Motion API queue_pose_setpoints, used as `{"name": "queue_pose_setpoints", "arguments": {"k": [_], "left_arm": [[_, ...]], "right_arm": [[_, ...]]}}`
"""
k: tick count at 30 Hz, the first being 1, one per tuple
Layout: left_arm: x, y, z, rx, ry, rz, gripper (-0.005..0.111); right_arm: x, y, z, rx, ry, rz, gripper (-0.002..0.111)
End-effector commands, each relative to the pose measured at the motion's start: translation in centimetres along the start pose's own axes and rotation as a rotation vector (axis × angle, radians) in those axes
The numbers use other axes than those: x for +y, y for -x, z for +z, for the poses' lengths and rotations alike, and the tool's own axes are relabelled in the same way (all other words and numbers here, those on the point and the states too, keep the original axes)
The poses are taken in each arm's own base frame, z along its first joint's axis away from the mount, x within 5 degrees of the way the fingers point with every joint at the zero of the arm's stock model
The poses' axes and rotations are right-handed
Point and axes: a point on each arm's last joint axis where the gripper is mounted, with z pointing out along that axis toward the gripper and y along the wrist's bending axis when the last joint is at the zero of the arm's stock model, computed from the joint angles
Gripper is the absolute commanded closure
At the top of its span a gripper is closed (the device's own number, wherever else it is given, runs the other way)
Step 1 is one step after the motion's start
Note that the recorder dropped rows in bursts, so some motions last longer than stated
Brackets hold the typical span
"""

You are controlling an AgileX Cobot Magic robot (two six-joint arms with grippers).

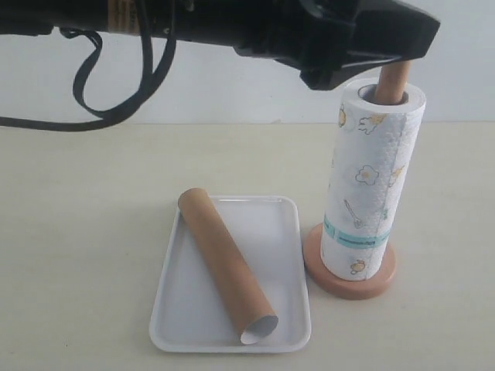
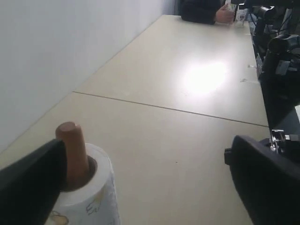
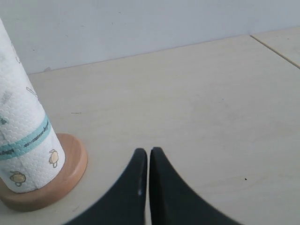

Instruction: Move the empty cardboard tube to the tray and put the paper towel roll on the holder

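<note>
The empty cardboard tube [image 1: 224,259] lies slantwise in the white tray [image 1: 272,232]. The paper towel roll [image 1: 370,182] stands upright on the holder [image 1: 349,286], whose pole tip sticks out of the core. My left gripper [image 1: 371,56] hangs just above the roll's top, open. In the left wrist view the open left gripper [image 2: 145,185] holds nothing, and the pole tip [image 2: 71,140] and the roll [image 2: 91,197] sit beside one finger [image 2: 28,187]. My right gripper [image 3: 149,153] is shut and empty, low over the table to one side of the holder's base [image 3: 70,171] and the roll [image 3: 21,124].
The left arm and its looping cable [image 1: 116,85] stretch across the top of the exterior view. A wall [image 1: 232,93] runs behind the table. A table seam [image 2: 168,108] shows in the left wrist view, with dark equipment [image 2: 279,61] at the far side.
</note>
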Motion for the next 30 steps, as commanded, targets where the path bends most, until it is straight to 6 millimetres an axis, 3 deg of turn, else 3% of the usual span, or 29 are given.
{"name": "queue_pose_setpoints", "arguments": {"k": [1,12,24,30], "left_arm": [[-0.6,-0.1,-0.3,0.007,-0.06,-0.01,0.02],[-2.7,2.4,-3.2,-0.06,-0.141,-0.014,0.023],[-5.4,3.1,-8.5,-0.106,-0.231,0.033,0.101],[-7.3,1.0,-11.6,-0.102,-0.221,0.031,0.103]], "right_arm": [[0.0,0.1,0.0,-0.014,0.0,-0.007,0.107],[0.0,0.1,0.0,-0.014,0.0,-0.007,0.107],[0.0,0.1,0.0,-0.014,0.0,-0.007,0.107],[0.0,0.1,0.0,-0.014,0.0,-0.007,0.107]]}}
